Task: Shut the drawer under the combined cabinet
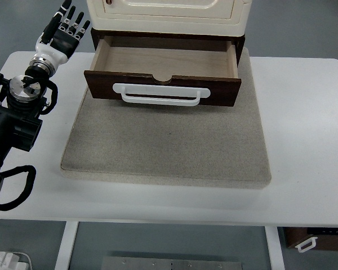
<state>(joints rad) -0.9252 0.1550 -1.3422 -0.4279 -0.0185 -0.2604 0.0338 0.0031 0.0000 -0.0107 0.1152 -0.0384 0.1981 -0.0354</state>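
Dark brown wooden drawer (163, 73) with pale wood interior: pulled out toward the camera from beneath the cream-coloured cabinet (169, 14), interior bare. White bar handle (161, 94) mounted across the drawer front, with a small semicircular notch in the front's top edge above it.

Grey-beige rectangular mat (166, 149): lies under cabinet and drawer, on the white rectangular surface (304, 129).

Left hand (65, 31), black fingers with white wrist section: enters from the upper left, raised beside the drawer's left corner, apart from it. Fingers extended and slightly spread, holding nothing. Black arm segments and cabling (11, 118) run along the left edge.

Second dark brown drawer unit with white handle (312, 239): partly visible below the surface at lower right.
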